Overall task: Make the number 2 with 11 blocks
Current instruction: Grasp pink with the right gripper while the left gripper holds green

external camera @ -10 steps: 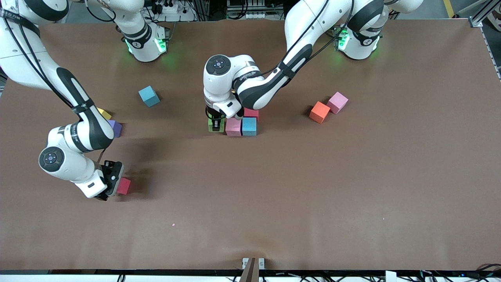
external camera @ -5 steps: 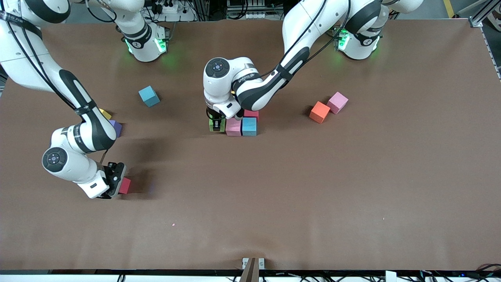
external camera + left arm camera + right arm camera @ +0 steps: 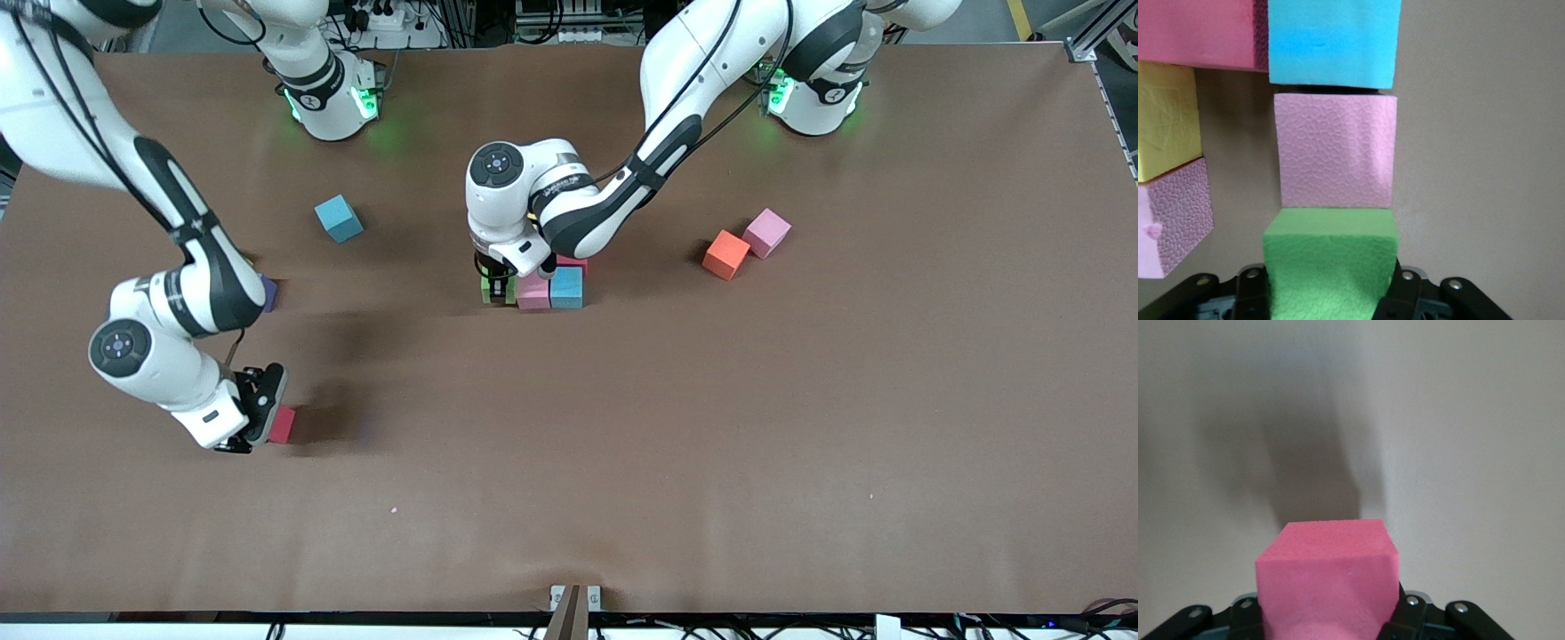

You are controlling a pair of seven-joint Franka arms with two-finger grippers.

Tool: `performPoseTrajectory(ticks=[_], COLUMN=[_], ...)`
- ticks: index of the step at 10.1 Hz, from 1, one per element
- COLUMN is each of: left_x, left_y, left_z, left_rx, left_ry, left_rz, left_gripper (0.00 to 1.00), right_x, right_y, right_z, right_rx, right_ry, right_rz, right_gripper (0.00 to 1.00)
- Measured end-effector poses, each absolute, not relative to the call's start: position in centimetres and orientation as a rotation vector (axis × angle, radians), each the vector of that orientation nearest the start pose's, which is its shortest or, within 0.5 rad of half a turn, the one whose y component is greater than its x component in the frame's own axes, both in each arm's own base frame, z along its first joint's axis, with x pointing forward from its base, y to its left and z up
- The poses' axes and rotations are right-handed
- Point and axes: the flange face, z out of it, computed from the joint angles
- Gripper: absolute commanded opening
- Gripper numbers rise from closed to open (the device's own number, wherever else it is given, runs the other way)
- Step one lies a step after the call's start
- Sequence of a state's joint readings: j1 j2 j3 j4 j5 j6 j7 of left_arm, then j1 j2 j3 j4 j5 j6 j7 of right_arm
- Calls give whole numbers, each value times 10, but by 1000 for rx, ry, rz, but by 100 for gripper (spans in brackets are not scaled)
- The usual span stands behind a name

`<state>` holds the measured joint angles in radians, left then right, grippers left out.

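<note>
Two tools are clamped on foam cubes: the left tool (image 3: 1328,303) grips a green cube (image 3: 1330,263) beside the pink cube (image 3: 1335,150) of the started 2 mid-table; the right tool (image 3: 1328,620) pinches a red cube (image 3: 1328,587) near the right arm's end. The cubes look light, soft and grippy, best held by flat sides.

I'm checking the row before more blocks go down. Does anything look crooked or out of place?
Nothing stands out. The left gripper holds the green block square against the pink block, in line with the blue block. The right gripper grips a red block toward the right arm's end of the table.
</note>
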<state>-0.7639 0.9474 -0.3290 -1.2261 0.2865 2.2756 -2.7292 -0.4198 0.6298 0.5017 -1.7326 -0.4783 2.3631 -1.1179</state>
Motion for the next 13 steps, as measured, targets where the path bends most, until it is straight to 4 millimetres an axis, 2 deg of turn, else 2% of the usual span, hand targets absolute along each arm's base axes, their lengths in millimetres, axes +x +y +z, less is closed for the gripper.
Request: performPoseTrajectory(ticks=[2,3,4,5,7,9,11,12,13], left_x=[423,423,422,422,421,420,420,419,418], left_y=[-643,-643,-643,-643,-644,-644,-643,-643,-644], left_z=[220,218,217,216,211,202,194,193,192], left_rx=[2082,2084,2085,2085,2084,2087,2088,2091,2093], left_ry=[2179,2180,2181,2180,2177,2178,2181,2180,2180], left_rz=[-107,-107,-107,-108,-113,-115,-112,-111,-110], left_gripper=[51,51,51,51,51,51,53,70,100], right_x=[647,630,614,604,594,581,577,577,576], right_y=[71,94,107,108,103,109,113,113,113], right_z=[314,325,322,314,297,283,278,278,277], right_rx=[-2536,-2593,-2624,-2631,-2661,-2708,-2718,-2720,-2721], right_ry=[-2110,-2040,-1934,-1837,-1670,-1485,-1439,-1434,-1433], right_rz=[-68,-61,-61,-68,-72,-41,-41,-51,-59], right_gripper=[32,33,33,33,32,32,32,32,32])
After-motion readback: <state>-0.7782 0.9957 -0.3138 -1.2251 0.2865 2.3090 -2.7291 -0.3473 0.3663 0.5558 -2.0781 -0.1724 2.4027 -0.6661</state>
